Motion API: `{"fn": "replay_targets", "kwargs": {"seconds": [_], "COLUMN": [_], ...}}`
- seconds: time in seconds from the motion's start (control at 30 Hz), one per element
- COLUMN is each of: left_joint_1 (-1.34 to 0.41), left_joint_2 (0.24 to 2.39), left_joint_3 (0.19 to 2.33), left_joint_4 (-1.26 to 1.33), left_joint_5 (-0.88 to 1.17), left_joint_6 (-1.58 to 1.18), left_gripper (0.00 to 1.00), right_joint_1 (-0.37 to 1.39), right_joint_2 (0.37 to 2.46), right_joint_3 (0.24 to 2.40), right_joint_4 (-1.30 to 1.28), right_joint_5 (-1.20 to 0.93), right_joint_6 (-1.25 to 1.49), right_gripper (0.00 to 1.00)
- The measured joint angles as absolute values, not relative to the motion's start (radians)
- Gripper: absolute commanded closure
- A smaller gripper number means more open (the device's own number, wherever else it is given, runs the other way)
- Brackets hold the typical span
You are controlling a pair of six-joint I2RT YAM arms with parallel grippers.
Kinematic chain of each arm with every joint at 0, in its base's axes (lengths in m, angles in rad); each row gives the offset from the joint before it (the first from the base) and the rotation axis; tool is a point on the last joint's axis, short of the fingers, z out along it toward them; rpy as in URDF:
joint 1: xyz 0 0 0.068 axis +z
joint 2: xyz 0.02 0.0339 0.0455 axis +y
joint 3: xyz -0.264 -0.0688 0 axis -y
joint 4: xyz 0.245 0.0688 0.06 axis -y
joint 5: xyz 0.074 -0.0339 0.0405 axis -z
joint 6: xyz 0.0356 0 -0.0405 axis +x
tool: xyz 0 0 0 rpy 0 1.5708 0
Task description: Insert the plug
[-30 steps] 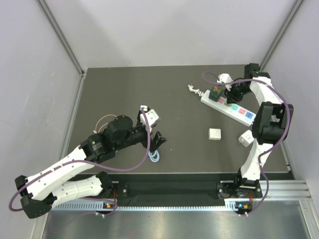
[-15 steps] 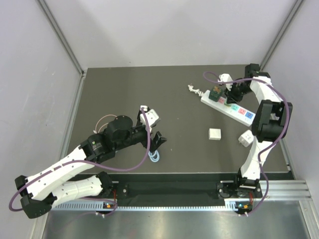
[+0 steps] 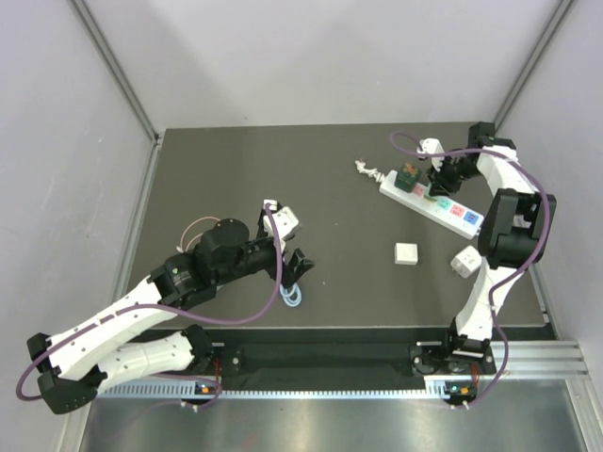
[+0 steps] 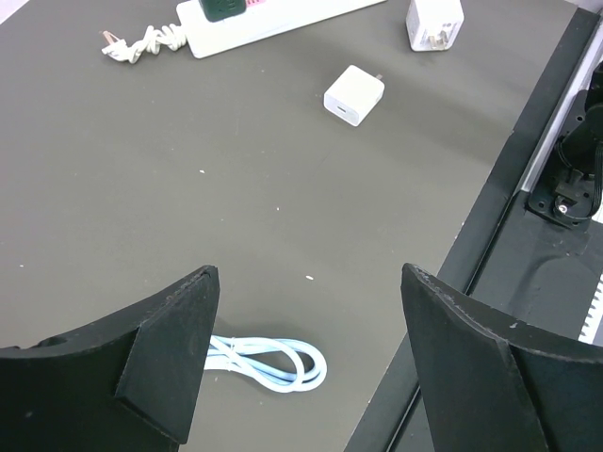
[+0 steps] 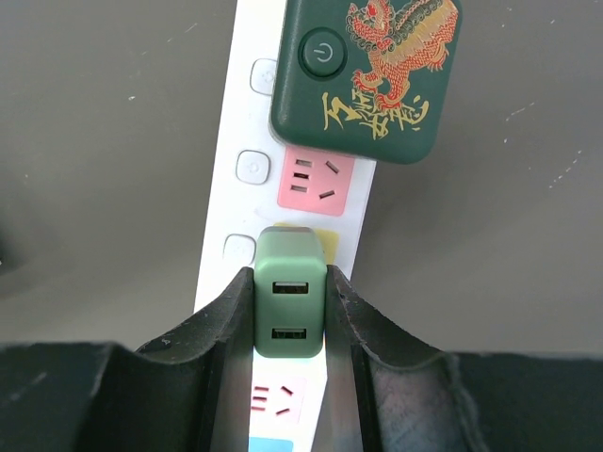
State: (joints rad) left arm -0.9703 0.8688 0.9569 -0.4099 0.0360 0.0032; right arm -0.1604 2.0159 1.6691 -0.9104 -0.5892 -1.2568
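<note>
Meanwhile the right arm's fingers point(image 5: 233, 315) were clamped on the pale green two-port charger plug point(image 5: 290, 301), holding it over the yellow socket point(image 5: 330, 247) of the long white power strip point(image 5: 273, 221); whether its pins were seated could not be told. A dark green adapter with a gold dragon point(image 5: 363, 75) sat at the strip's far end. The left arm's fingers point(image 4: 170, 367) stood wide apart above the dark desk point(image 4: 188, 188), near a coiled light blue cable point(image 4: 273, 358).
</note>
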Motion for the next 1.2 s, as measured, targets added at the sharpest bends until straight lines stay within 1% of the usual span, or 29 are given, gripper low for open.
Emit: {"fn": "replay_targets", "kwargs": {"seconds": [0.2,0.5,1.17,1.2], "left_joint_1": [-0.970,-0.971,-0.971,-0.971], "left_joint_2": [0.868,0.868,0.857,0.857], "left_joint_3": [0.957,0.957,0.957,0.957], "left_joint_4": [-0.410,-0.410,-0.405,-0.405], "left_joint_5": [0.036,0.037,0.036,0.036], "left_joint_6": [0.003,0.003,0.003,0.003], "left_gripper": [0.17,0.17,0.16,0.16], "right_joint_1": [-0.167,-0.170,-0.167,-0.167], "right_joint_2": [2.003,1.948,1.986,1.986], "right_joint_3": [1.636,1.523,1.539,1.539], "right_joint_4": [-0.871,-0.753,-0.740,-0.738], "right_joint_5": [-0.605,-0.615,-0.627,-0.625], "right_joint_6": [-1.253,-1.254,-1.242,-1.235], "right_gripper": [1.00,1.00,1.00,0.98]}}
